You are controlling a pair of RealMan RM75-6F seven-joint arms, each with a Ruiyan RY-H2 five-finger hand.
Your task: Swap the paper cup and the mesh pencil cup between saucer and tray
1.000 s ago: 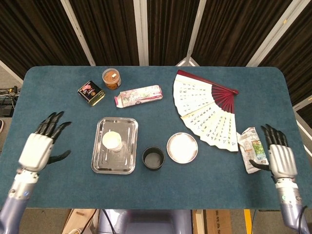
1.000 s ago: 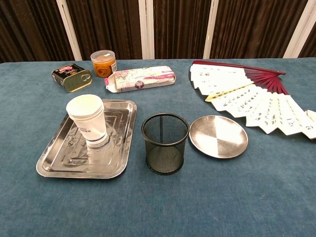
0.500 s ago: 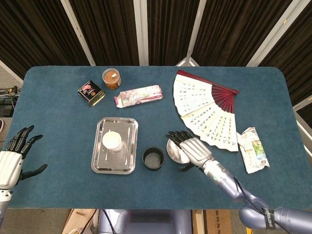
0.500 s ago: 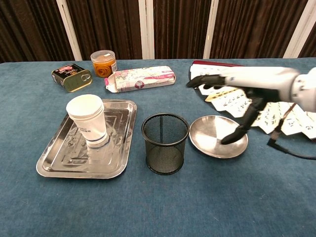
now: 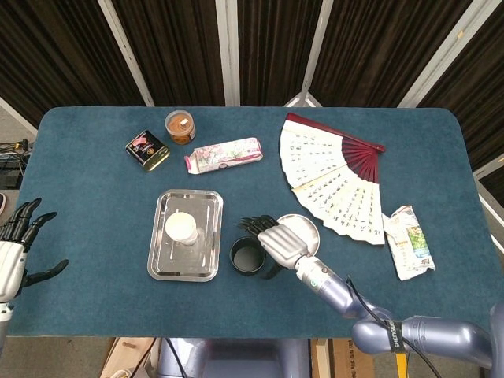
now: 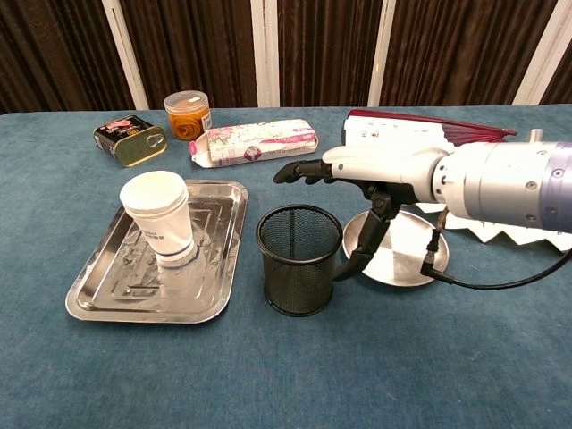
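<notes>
A white paper cup [image 6: 159, 217] stands upright on the rectangular steel tray [image 6: 98, 295]. At the tray's 3 o'clock a black mesh pencil cup [image 6: 298, 259] stands upright on the cloth, with the round steel saucer [image 6: 407, 259] at its 3 o'clock.

The right hand [image 6: 371, 174] is reaching leftward from over the saucer [image 6: 407, 261] toward the mesh cup [image 6: 298, 259], fingers spread.
</notes>
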